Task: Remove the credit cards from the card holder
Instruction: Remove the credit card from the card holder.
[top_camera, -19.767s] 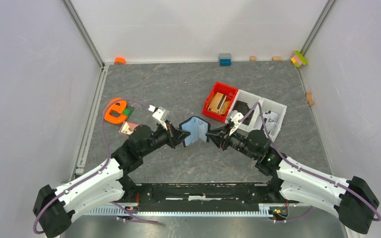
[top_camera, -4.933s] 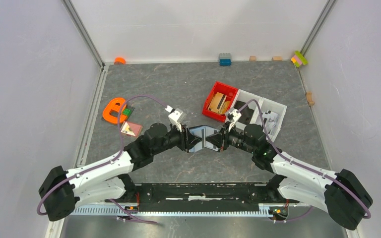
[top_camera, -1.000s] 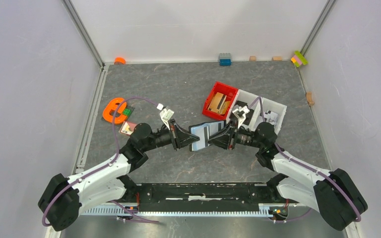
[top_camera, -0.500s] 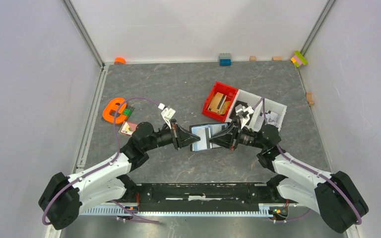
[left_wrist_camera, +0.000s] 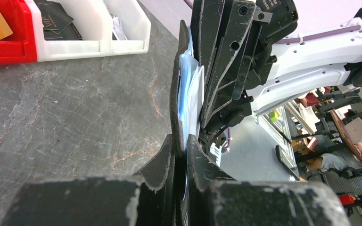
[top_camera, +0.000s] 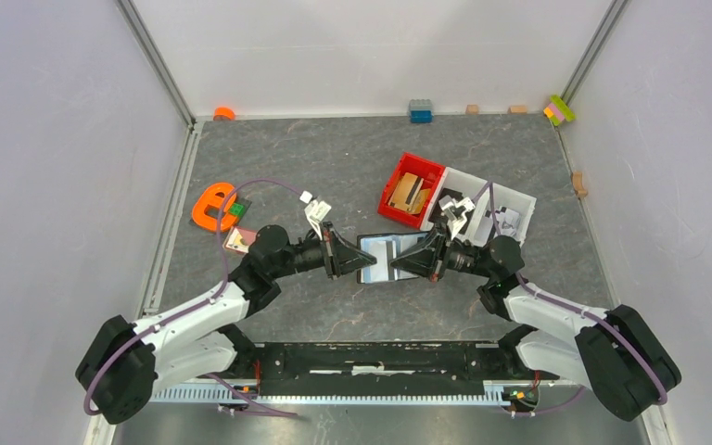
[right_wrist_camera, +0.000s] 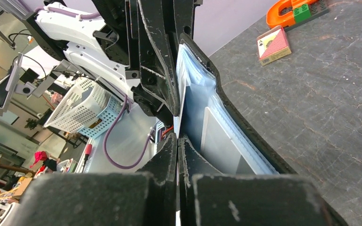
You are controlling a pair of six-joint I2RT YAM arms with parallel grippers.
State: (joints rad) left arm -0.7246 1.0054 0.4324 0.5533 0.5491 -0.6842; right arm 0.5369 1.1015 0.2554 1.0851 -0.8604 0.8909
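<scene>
The left gripper (left_wrist_camera: 180, 141) is clamped tight on one edge of the card holder (left_wrist_camera: 174, 89), which spreads open between the two arms, and the right gripper (right_wrist_camera: 176, 137), facing it, is closed beside a greyish-white credit card (left_wrist_camera: 198, 96) standing against the holder's pale-blue inside.

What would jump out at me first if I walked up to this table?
Two robot arms meeting mid-table, with a small black card holder spread open between them: the left gripper pinches its edge, while the right gripper is closed beside a pale card inside it. Behind them sits a bright red bin, and an orange object lies off to the left.
</scene>
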